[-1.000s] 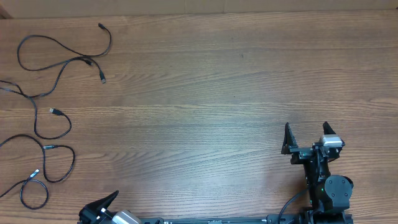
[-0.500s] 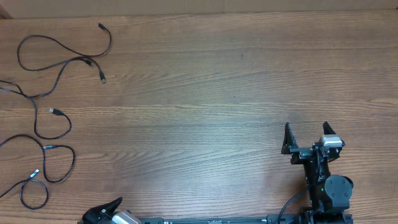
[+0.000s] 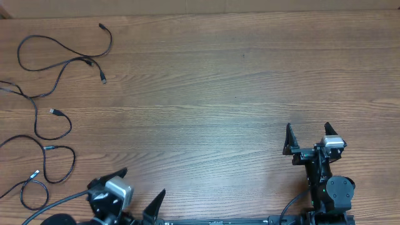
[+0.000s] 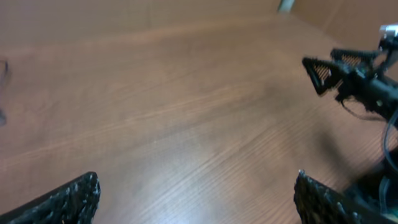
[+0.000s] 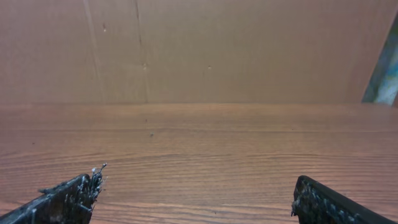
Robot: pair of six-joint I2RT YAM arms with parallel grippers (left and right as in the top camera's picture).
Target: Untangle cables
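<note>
**Cables spread at far left, both arms empty**

Cables (image 3: 56, 113) lie in loose loops along the table's (image 3: 219, 81) far-left edge, plug ends apart. Left gripper (image 3: 139, 187) sits near the front edge, just right of the cables, jaws wide apart, holding nothing. Right gripper (image 3: 307, 130) is well apart at front right, jaws also wide, empty.

We see a wooden counter (image 3: 219, 94), its grain running side to side. Thin black cables (image 3: 62, 74) lie loose on it in open loops, their small plug ends apart from one another. They are spread to the left of the left hand (image 3: 140, 186) and beyond it. The nearest small loop (image 3: 46, 195) lies beside that hand. The right hand (image 3: 307, 134) is well apart from all of them.
</note>
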